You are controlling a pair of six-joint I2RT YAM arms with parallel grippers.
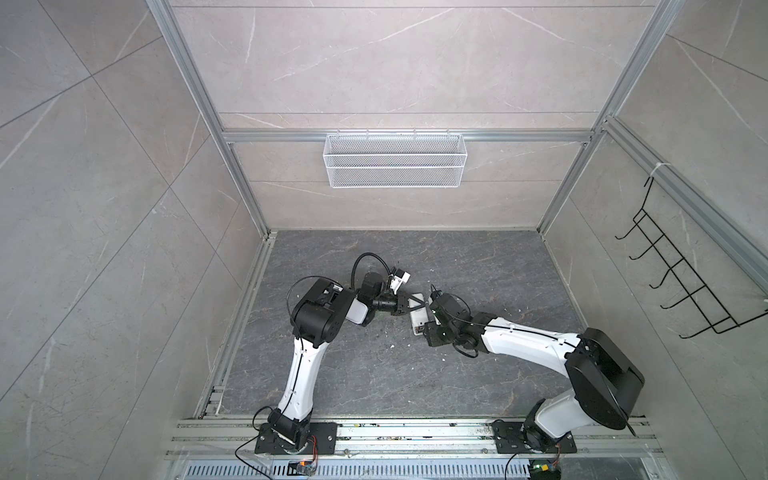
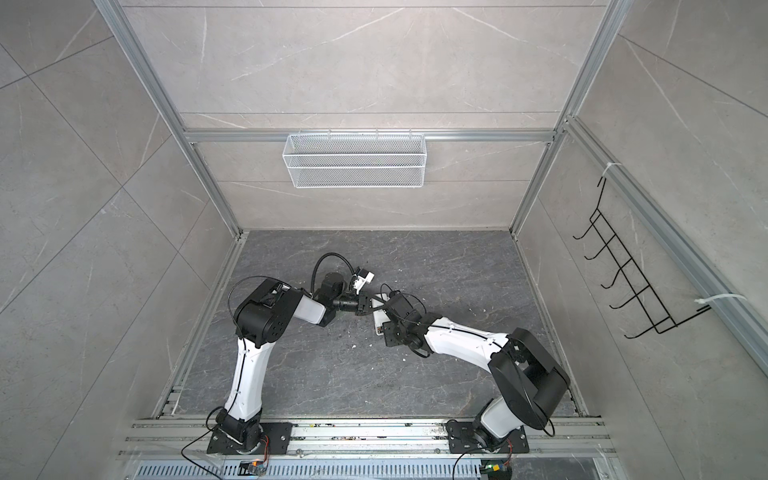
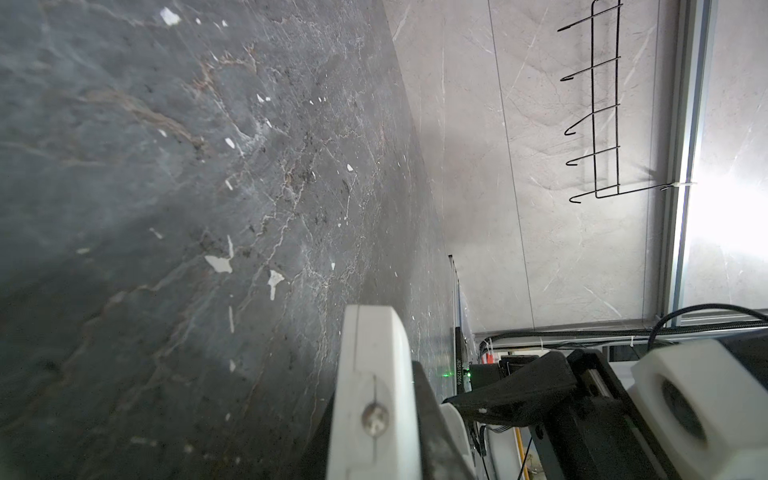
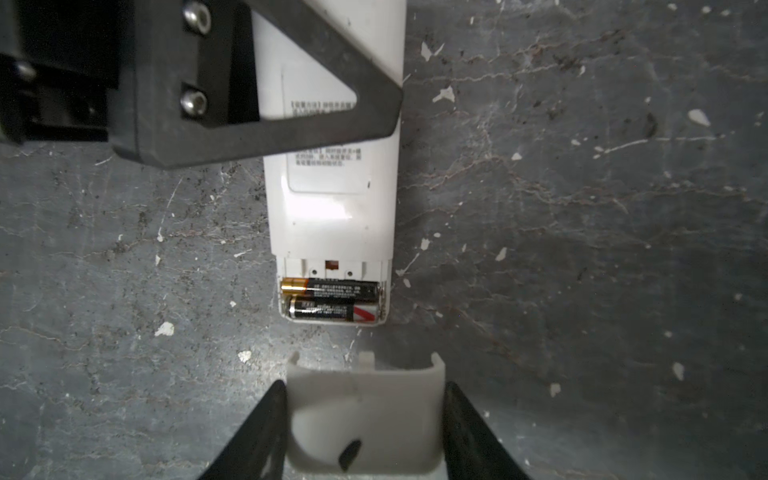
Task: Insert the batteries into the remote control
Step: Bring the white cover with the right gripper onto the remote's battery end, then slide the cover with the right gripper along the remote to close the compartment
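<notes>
Remote control [image 4: 332,216]: judged light, rigid, slick; back up, batteries [image 4: 332,297] seated. Best held by its long edges. Left gripper [image 4: 386,108] closed on it, one finger across its back, the other under it; right gripper [image 4: 365,390] clamps cover plate [image 4: 365,419].

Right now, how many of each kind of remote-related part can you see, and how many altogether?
Remote control: 1
Batteries: 2, both seated in it
Cover plate: 1, off the remote, held in the right pincer
Total: 4
</notes>
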